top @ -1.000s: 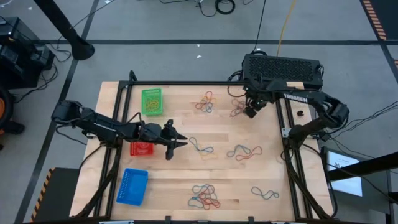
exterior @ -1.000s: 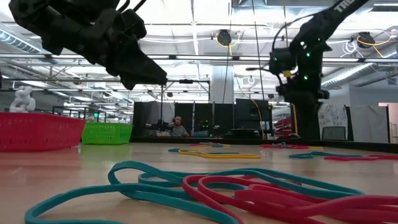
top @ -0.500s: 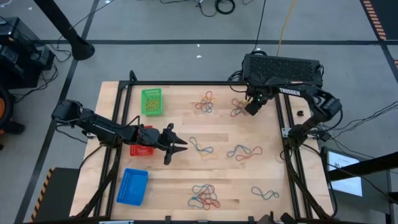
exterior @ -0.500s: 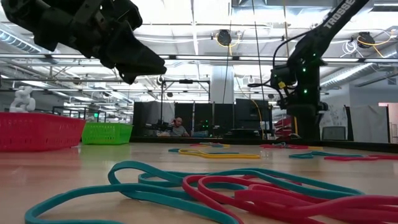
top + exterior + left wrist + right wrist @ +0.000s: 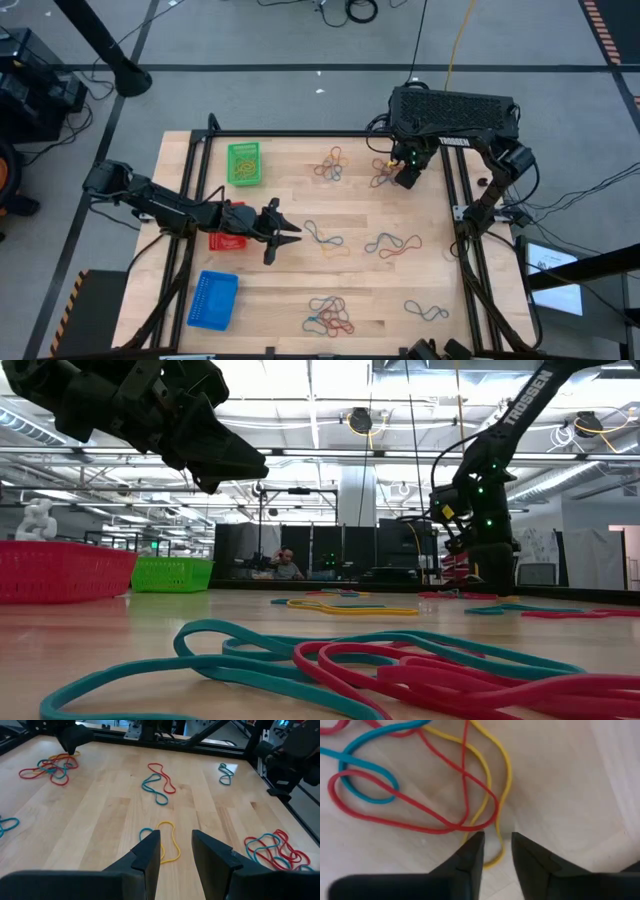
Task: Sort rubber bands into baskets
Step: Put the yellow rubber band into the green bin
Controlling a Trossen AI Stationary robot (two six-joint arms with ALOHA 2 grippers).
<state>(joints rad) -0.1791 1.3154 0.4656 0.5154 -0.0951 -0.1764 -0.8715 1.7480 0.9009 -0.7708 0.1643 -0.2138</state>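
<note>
Rubber bands in red, blue and yellow lie in several small piles on the wooden table (image 5: 300,280). My right gripper (image 5: 403,178) is open above the far-right pile (image 5: 382,176). In its wrist view its fingertips (image 5: 497,840) stand on either side of a yellow band (image 5: 506,780) that is tangled with red and blue ones. My left gripper (image 5: 285,232) is open and empty above the table, over a yellow and a blue band (image 5: 169,840). The green basket (image 5: 243,163), red basket (image 5: 228,240) and blue basket (image 5: 213,299) stand at the left.
Other band piles lie at the far middle (image 5: 332,165), centre (image 5: 323,237), right of centre (image 5: 393,243), near middle (image 5: 330,314) and near right (image 5: 426,311). A black box (image 5: 455,110) sits at the far right edge. My left arm covers part of the red basket.
My right gripper has come down toward the far-right pile of bands while its arm folded back toward the table's right edge. My left gripper has shifted a little toward the near edge, staying open.
</note>
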